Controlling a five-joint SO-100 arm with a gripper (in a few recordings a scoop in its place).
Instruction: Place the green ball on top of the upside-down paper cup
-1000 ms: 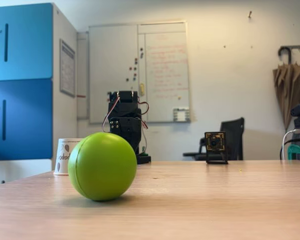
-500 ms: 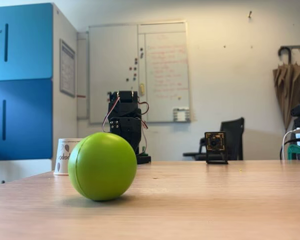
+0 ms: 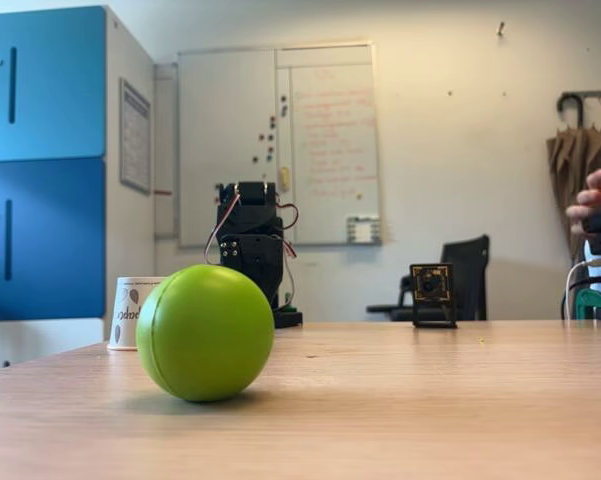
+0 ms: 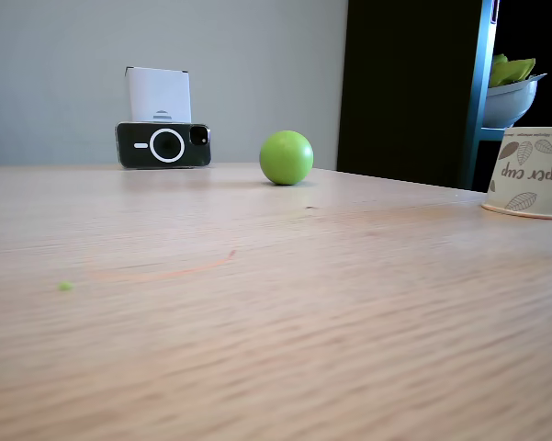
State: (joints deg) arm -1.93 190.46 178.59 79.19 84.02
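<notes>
Ball rests on table, apart from cup.

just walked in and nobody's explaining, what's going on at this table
Nothing is being handled yet. The green ball sits on the wooden table, apart from the upside-down paper cup, which stands rim-down and bare on top. The robot arm sits folded at the far edge of the table; I can't tell how its jaws stand. A person's hand shows at the right edge.
</notes>
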